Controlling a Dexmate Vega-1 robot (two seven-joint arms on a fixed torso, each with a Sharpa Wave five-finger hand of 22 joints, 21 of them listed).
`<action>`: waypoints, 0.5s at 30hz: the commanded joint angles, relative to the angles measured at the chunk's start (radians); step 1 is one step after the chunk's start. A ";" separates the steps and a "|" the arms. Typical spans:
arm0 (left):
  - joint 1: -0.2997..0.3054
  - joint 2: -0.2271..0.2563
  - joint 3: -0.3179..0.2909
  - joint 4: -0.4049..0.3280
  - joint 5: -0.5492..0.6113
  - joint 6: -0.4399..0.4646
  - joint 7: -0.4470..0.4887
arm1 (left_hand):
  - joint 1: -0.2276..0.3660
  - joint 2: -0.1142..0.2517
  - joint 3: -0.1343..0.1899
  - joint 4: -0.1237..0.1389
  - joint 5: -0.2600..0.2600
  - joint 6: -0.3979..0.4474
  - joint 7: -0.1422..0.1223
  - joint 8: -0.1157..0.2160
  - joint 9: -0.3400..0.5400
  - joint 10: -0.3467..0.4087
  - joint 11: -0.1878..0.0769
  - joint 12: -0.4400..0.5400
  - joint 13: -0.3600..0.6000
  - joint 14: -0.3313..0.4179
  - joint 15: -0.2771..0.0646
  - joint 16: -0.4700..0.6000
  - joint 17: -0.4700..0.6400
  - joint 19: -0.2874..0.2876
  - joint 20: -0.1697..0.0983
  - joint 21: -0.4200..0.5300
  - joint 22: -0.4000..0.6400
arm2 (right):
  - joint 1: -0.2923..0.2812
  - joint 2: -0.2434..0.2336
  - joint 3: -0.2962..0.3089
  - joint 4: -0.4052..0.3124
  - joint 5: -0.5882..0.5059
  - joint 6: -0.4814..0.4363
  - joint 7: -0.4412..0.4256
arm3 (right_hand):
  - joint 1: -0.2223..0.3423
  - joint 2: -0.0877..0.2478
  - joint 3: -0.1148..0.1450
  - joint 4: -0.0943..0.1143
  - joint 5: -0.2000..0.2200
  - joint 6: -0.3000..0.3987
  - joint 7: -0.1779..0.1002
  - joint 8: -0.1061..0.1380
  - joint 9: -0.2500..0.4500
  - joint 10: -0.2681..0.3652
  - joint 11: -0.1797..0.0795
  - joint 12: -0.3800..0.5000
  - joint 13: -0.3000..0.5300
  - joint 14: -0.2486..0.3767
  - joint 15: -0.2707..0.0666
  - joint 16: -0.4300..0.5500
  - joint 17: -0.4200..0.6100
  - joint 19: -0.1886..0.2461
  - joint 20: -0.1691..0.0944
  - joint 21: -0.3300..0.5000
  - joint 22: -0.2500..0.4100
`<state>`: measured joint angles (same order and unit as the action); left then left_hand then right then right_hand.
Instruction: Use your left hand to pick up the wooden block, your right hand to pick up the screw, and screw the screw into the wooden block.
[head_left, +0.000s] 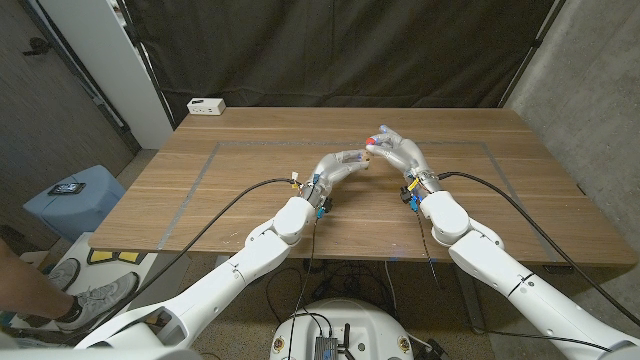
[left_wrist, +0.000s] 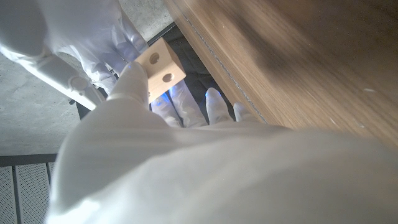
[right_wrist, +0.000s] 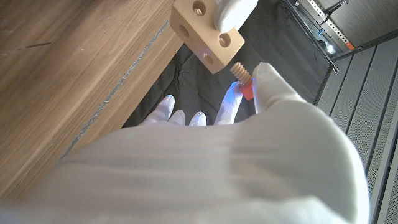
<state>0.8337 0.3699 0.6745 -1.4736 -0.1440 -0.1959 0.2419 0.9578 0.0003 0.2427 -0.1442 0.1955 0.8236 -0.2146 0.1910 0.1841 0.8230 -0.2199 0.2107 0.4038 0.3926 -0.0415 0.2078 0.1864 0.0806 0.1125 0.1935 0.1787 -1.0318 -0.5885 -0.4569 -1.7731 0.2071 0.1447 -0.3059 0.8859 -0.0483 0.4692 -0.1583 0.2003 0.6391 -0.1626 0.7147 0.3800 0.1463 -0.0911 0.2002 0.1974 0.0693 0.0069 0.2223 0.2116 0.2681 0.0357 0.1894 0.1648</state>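
My left hand (head_left: 340, 165) holds the pale wooden block (left_wrist: 160, 67) above the middle of the table; the block (right_wrist: 204, 32) has round holes in its faces. In my right hand (head_left: 398, 148) I pinch the screw (right_wrist: 242, 81), which has a tan threaded shaft and a red head. The screw's tip points at the block's lower edge, touching or nearly touching it beside a hole. Both hands meet over the table (head_left: 250, 200), the screw (head_left: 374, 139) showing as a small red spot between them. In the left wrist view my left hand (left_wrist: 186, 162) covers only a small part of the block.
A white box (head_left: 206, 105) lies at the table's far left corner. Grey tape lines (head_left: 200, 175) mark a rectangle on the wood. Black curtains hang behind. A blue container (head_left: 75, 200) stands on the floor at the left, and a person's shoe (head_left: 85, 300) shows near it.
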 joint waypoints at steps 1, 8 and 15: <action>0.002 0.000 0.001 -0.003 0.004 0.000 0.005 | 0.007 0.006 0.000 0.000 -0.003 0.004 0.001 0.007 0.005 -0.005 -0.001 0.003 0.000 0.001 -0.091 0.000 0.002 0.001 0.008 0.006 0.002 | -0.004 -0.002 -0.002 -0.003 -0.001 0.000 0.000 | 0.005 0.003 -0.004 -0.002 0.004 0.005 -0.003 0.010 0.003 -0.003 -0.001 0.000 0.004 0.001 -0.007 -0.002 0.005 -0.003 -0.002 0.002 0.006; 0.004 0.001 0.002 -0.008 0.009 0.002 0.009 | 0.008 0.006 -0.001 0.000 -0.003 0.005 0.001 0.008 0.005 -0.004 -0.001 0.003 0.000 0.001 -0.090 0.000 0.002 0.001 0.008 0.006 0.002 | -0.005 -0.003 -0.002 -0.008 -0.002 -0.004 0.000 | 0.005 0.003 -0.005 -0.002 0.004 0.004 -0.003 0.011 0.002 -0.004 0.001 0.000 0.004 0.001 -0.007 -0.003 0.005 -0.003 -0.003 0.002 0.006; 0.005 0.000 0.002 -0.010 0.010 0.000 0.010 | 0.009 0.006 -0.001 -0.001 -0.003 0.005 0.002 0.008 0.005 -0.005 0.000 0.003 0.000 0.002 -0.091 0.000 0.002 0.000 0.008 0.006 0.002 | -0.005 -0.004 -0.003 -0.009 -0.002 -0.003 0.002 | 0.005 0.004 -0.006 -0.001 0.004 0.003 -0.003 0.011 0.001 -0.003 0.000 0.000 0.004 0.001 -0.008 -0.003 0.005 -0.003 -0.003 0.002 0.006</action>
<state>0.8361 0.3698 0.6746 -1.4778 -0.1396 -0.1960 0.2483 0.9612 0.0038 0.2427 -0.1442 0.1955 0.8236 -0.2146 0.1909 0.1838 0.8230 -0.2199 0.2107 0.4038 0.3925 -0.0415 0.2078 0.1864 0.0806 0.1125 0.1935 0.1787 -1.0355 -0.5907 -0.4585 -1.7770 0.2069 0.1455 -0.3054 0.8858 -0.0483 0.4658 -0.1618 0.2003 0.6391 -0.1626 0.7227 0.3799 0.1463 -0.0911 0.2002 0.1974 0.0693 0.0069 0.2223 0.2115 0.2681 0.0357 0.1895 0.1649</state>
